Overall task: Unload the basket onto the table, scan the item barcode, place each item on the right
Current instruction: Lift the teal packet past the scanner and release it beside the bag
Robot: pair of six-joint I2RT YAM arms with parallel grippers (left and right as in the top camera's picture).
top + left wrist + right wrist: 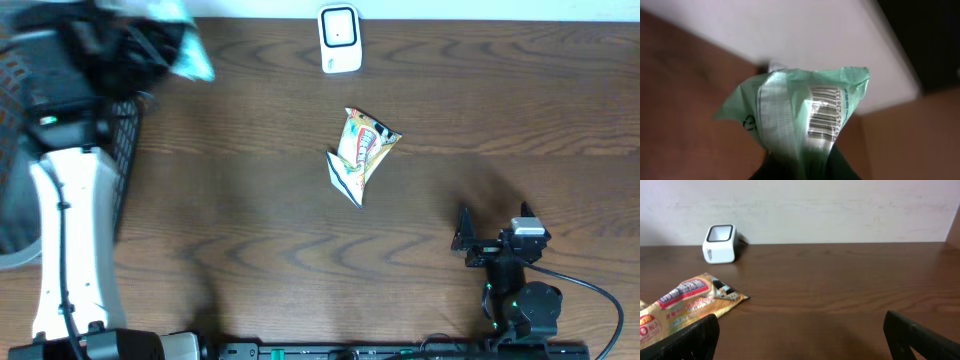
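The left gripper (801, 169) is clamping tight on a crinkled pale-green plastic packet (800, 112), its barcode facing the wrist camera, raised over the far-left table corner near a black mesh basket (127, 150). The right gripper (802, 345) is sitting wide open, holding nothing.

Looks like a lab checkout mock-up: white scanner (340, 40) top centre on a wood table (250, 210), wire basket (126, 150) upper left, bare wall (840, 210) behind.

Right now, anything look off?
Nothing spilled or broken. The yellow snack packet lies crumpled and skewed mid-table, and the green packet in the left gripper is creased across its barcode.
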